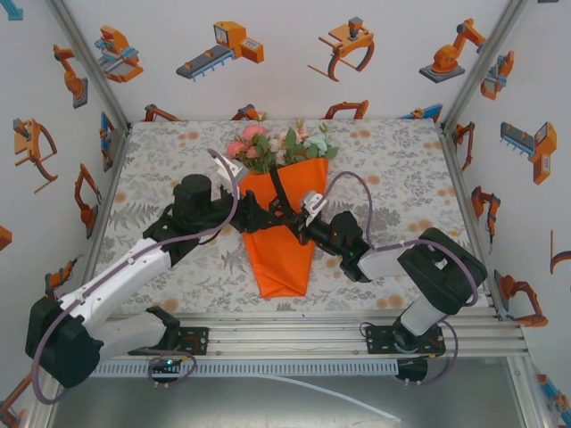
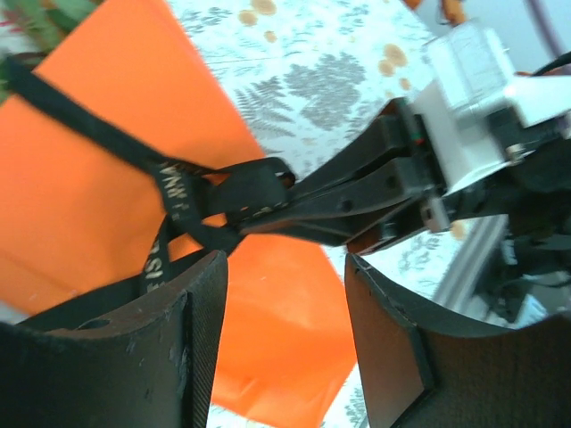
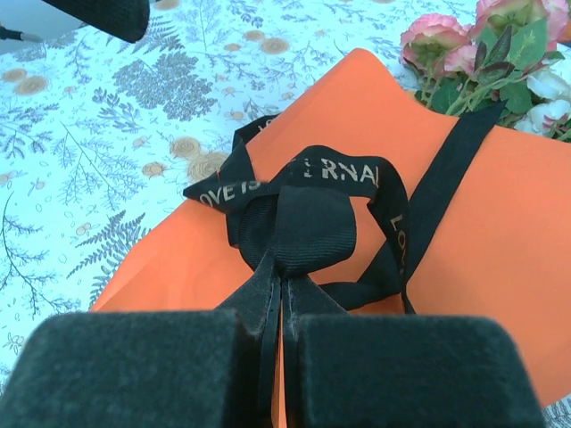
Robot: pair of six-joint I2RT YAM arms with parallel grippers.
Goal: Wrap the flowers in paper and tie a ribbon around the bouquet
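While the right gripper [image 3: 284, 343] pinches the ribbon [image 3: 303, 223] over the paper [image 3: 508, 259], the left gripper [image 2: 285, 303] stands with jaws apart. Bare table [image 1: 393, 160] flanks both paper edges.

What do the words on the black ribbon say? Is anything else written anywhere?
"LOVE IS": on the ribbon, left of the knot.
"RNAL": on its top loop; earlier letters folded under.
"LO": down its right loop; the rest unreadable.
Left wrist view: ribbon letters blurred, only a few readable.
Orange paper: no writing.
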